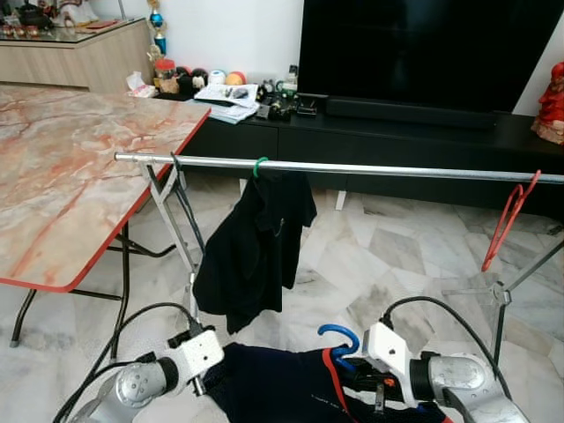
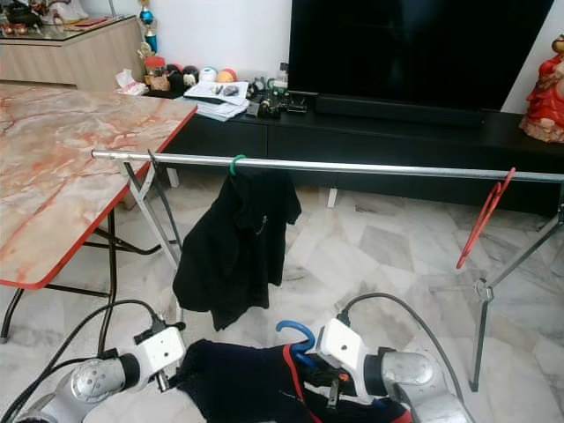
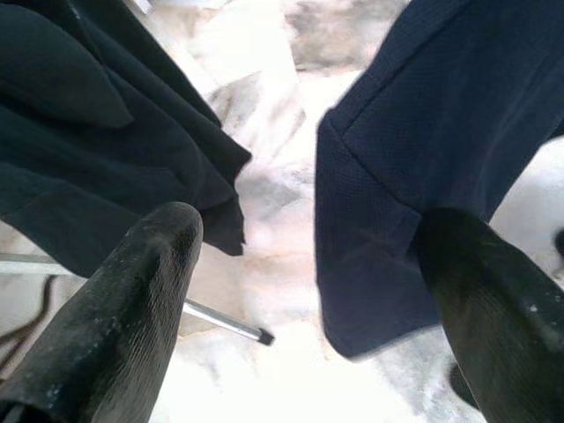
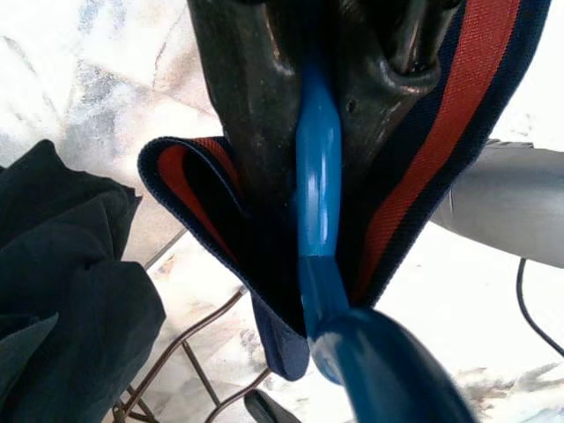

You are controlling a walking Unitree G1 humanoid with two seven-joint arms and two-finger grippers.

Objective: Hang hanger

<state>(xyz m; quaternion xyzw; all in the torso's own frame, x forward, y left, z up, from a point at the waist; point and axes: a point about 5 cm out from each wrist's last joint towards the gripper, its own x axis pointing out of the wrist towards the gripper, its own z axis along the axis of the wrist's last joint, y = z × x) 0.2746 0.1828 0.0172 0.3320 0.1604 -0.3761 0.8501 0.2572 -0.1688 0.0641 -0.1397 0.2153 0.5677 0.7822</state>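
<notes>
Blue hanger (image 4: 319, 176) clamped in right gripper (image 4: 328, 97); left gripper (image 3: 308, 300) wide beside navy shirt (image 3: 423, 132)

Both silver arms are raised low in front of the body, forearms angled inward. The left hand (image 3: 300, 291) is held with its two black fingers (image 3: 115, 308) spread wide apart, nothing between them. The right hand (image 4: 308, 88) is clamped tight, its fingers pressed together around the neck of the blue hanger (image 4: 319, 211).
</notes>
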